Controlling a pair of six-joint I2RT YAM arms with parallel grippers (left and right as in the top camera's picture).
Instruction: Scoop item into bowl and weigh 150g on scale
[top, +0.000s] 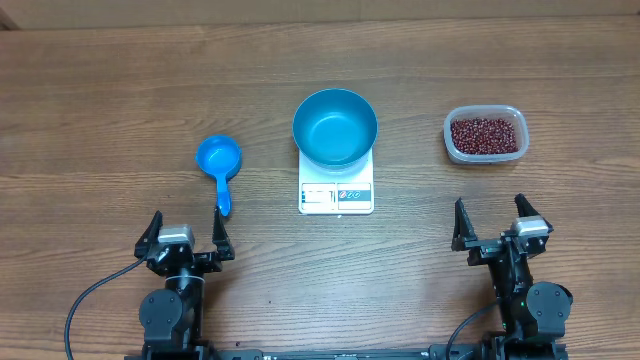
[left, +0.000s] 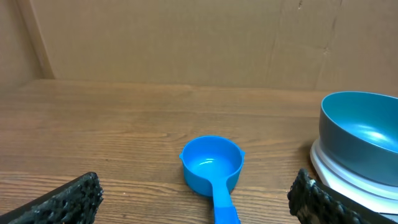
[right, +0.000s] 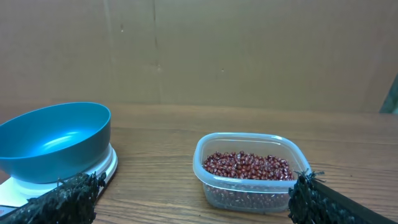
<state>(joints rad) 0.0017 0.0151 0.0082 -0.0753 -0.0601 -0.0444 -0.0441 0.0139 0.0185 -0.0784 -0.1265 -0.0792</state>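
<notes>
Well, from above the scoop (top: 219, 165) lies just ahead of the empty, wide-open left gripper (top: 187, 240), handle toward it; the left wrist view centres it between the fingers (left: 71, 198); the right gripper (right: 193, 190), equally wide and empty, faces the beans (right: 247, 167), with the bowl (right: 56, 140) on the scale (right: 107, 165) to its left.

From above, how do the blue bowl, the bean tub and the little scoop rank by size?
1. Blue bowl, though it sits raised on the scale, nearer the camera.
2. Bean tub, nearly as wide but narrower.
3. Scoop, clearly smallest.
</notes>
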